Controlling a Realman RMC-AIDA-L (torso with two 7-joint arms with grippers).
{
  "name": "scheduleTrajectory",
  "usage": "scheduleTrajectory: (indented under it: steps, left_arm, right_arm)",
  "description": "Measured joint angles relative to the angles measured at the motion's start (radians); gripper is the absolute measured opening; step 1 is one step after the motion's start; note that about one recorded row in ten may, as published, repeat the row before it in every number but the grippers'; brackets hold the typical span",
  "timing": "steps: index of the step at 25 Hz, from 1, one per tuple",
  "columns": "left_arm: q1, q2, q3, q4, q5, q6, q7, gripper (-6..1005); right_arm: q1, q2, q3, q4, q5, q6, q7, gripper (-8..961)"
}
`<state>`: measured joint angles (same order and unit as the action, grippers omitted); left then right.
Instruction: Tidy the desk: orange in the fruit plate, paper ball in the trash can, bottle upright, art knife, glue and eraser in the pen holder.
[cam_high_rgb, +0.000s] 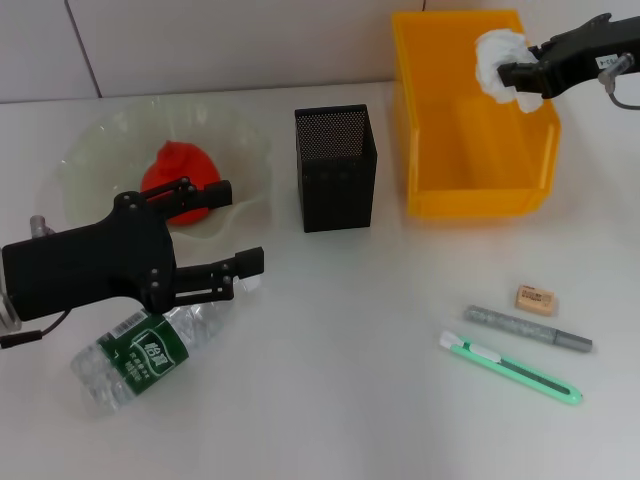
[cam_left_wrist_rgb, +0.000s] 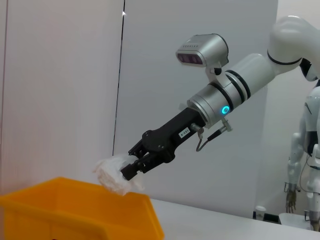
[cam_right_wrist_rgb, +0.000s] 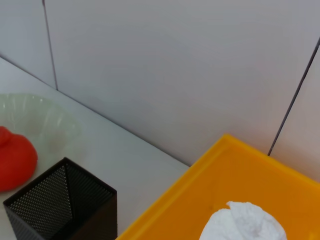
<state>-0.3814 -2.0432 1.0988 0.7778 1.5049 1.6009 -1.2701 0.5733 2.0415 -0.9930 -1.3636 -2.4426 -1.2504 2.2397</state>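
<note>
White table (cam_high_rgb: 330, 400) carries every item. Yellow trash can (cam_high_rgb: 480, 190), an open bin, stands at the far right corner of the table, close to the far edge. The right tool (cam_high_rgb: 508, 76) is held above the bin's far right portion, closed on the paper ball (cam_high_rgb: 497, 62), a crumpled white wad; the left wrist view shows the ball (cam_left_wrist_rgb: 116, 175) clear above the bin rim (cam_left_wrist_rgb: 75, 192), pinched between the dark fingers (cam_left_wrist_rgb: 131, 171).

Pale green fruit plate (cam_high_rgb: 100, 150) sits at the far left of the table, and the orange (cam_high_rgb: 180, 170) lies inside it, toward its middle. The left tool (cam_high_rgb: 245, 230) hovers at the plate's near rim with its 2 fingers spread wide and nothing between them, the upper finger over the plate and the lower finger just above the bottle.

Clear plastic bottle (cam_high_rgb: 140, 355) with a green label lies on its side near the left near corner of the table, cap end pointing toward the plate.

Black mesh pen holder (cam_high_rgb: 336, 168) stands upright between the plate and the bin.

Toward the right near corner lie 3 small items, close together but apart: the green art knife (cam_high_rgb: 510, 368) nearest the near edge, the grey glue (cam_high_rgb: 528, 328) stick just beyond it, and the tan eraser (cam_high_rgb: 537, 299) farthest from the near edge.
</note>
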Motion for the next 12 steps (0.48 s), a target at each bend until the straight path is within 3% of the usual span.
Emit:
scheduleTrajectory:
  steps: [7, 12]
  left_arm:
    - [-0.002, 0.0, -0.002, 0.0, 0.0, -0.005, 0.001, 862]
    - [-0.002, 0.0, -0.002, 0.0, 0.0, -0.006, 0.002, 862]
  right_arm:
    - [0.036, -0.019, 0.005, 0.096, -0.009, 0.056, -0.012, 253]
    - [0.054, -0.02, 0.005, 0.128, -0.032, 0.071, -0.012, 259]
